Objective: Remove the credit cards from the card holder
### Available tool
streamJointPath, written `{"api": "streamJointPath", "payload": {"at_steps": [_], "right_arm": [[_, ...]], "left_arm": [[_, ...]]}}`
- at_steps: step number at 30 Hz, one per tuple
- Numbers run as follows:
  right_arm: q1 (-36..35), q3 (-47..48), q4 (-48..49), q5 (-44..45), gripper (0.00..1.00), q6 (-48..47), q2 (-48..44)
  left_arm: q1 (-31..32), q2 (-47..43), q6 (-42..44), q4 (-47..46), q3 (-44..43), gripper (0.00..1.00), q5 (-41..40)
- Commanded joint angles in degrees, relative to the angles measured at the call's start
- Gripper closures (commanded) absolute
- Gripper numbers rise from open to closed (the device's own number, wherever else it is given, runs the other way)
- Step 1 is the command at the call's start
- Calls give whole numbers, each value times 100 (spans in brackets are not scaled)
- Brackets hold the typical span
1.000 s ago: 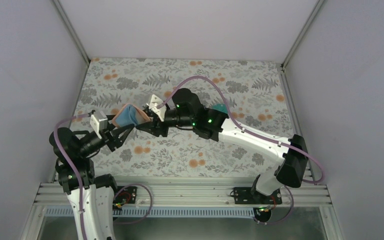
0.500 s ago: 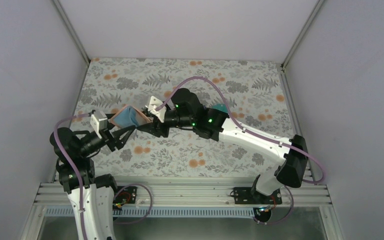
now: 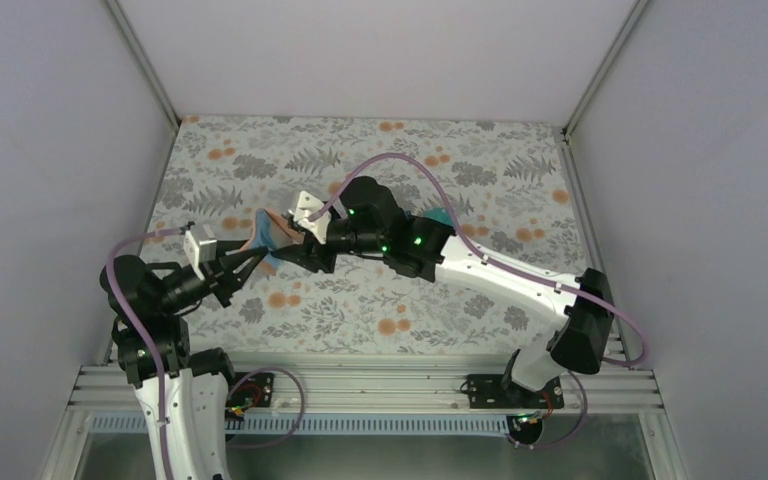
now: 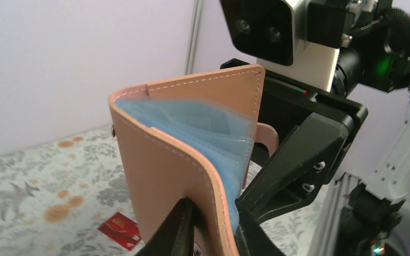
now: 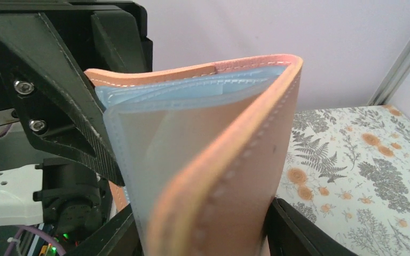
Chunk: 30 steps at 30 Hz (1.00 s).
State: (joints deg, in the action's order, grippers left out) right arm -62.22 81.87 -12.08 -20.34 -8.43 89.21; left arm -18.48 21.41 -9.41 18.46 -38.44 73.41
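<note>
The card holder (image 3: pixel 263 232), reddish-brown outside and light blue inside, is held in the air between both grippers, half folded and standing on edge. My left gripper (image 3: pixel 253 256) is shut on one flap, which shows in the left wrist view (image 4: pixel 160 176). My right gripper (image 3: pixel 286 242) is half open around the other flap, which shows in the right wrist view (image 5: pixel 245 160). No card shows in the blue pockets (image 4: pixel 203 128). The red card (image 4: pixel 119 230) lies on the mat below. The teal green card (image 3: pixel 443 214) lies on the mat, partly hidden behind the right arm. The blue card is not visible.
A floral mat (image 3: pixel 480 160) covers the table. White walls with metal corner posts (image 3: pixel 140 60) close in the sides and back. The right arm (image 3: pixel 500 275) stretches diagonally across the middle of the mat.
The card holder has folded narrower and turned more on edge. The left gripper has hardly moved.
</note>
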Motion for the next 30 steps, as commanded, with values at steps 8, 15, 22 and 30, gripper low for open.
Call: {"api": "streamJointPath", "payload": {"at_steps": [8,15,22,30], "right_arm": [[191,-337,434,47,37,205,-406],[385,-402,502,452,19,479,-431],[550,-406,447,416,12,580,-502],[674,-400,360,677,10,697,-636]], "left_arm": [[-23,52,-140,-168,-77,98,-259],[-27,49,-140,-149,-76,98,-213],[-24,48,-117,-143,-52,97,-212],[-27,39,-53,-123,-61,98,-161]]}}
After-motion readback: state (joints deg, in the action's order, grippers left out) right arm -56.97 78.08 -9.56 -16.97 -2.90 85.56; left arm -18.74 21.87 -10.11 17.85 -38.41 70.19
